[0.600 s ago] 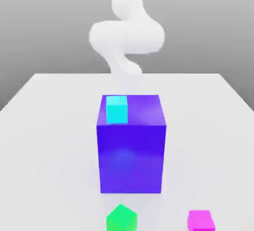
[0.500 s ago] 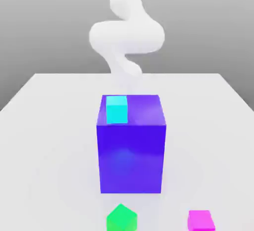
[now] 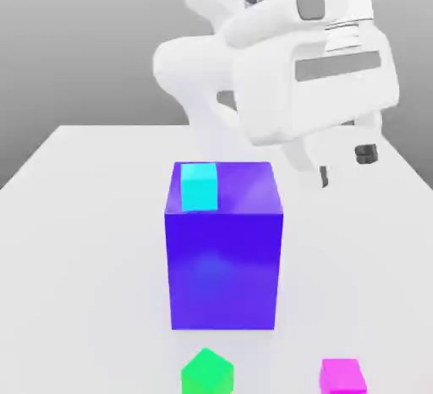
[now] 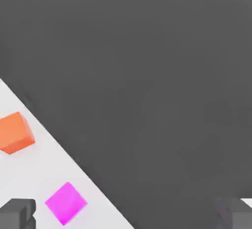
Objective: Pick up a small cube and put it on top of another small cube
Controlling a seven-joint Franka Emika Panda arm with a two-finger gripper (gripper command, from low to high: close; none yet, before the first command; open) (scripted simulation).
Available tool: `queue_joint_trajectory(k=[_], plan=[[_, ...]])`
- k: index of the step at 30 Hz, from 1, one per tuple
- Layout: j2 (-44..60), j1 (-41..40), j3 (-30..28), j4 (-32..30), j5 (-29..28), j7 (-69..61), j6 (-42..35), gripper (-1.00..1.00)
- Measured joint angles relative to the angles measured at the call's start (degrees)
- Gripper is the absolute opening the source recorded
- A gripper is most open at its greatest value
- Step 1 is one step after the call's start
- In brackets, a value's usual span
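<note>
- Two fingers of the white gripper [image 3: 344, 165] are spread wide, holding nothing.
- Small glossy magenta cube [image 3: 342, 376] rests on the white table [image 3: 84, 215], beside the small green cube [image 3: 206, 373].
- Judged light, rigid, slippery; opposite flat faces are to be gripped.

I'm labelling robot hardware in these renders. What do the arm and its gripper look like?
The arm is glossy white with rounded, bulbous links. The boxy white hand has a grey recessed slot across its face and a round grey inset above. The gripper ends in small dark grey, blocky fingertips. No cables or markings are visible.
</note>
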Motion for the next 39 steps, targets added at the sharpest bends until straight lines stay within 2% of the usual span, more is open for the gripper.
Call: queue_joint_trajectory(k=[6, 13, 17, 18, 25, 29, 30, 39], plan=[[11.31, 2.2, 1.39, -0.15, 0.02, -12.52, 3.71, 0.0], [23.43, 3.48, 2.85, -0.59, -6.75, -22.34, 8.67, 0.0], [31.55, 2.97, 3.95, 0.81, -6.78, -24.32, 14.51, 0.0], [33.46, 2.61, 4.39, 1.2, -6.5, -24.58, 15.96, -1.0], [33.79, 2.64, 4.39, 1.28, -6.43, -24.69, 16.08, -1.0], [26.68, 3.42, 3.31, -0.22, -7.8, -23.6, 10.57, -1.0], [25.5, 2.96, 3.81, 0.31, -6.52, -23.83, 9.9, -1.0], [25.81, -3.15, 3.99, -0.56, -6.27, -36.54, 6.0, -1.0]])
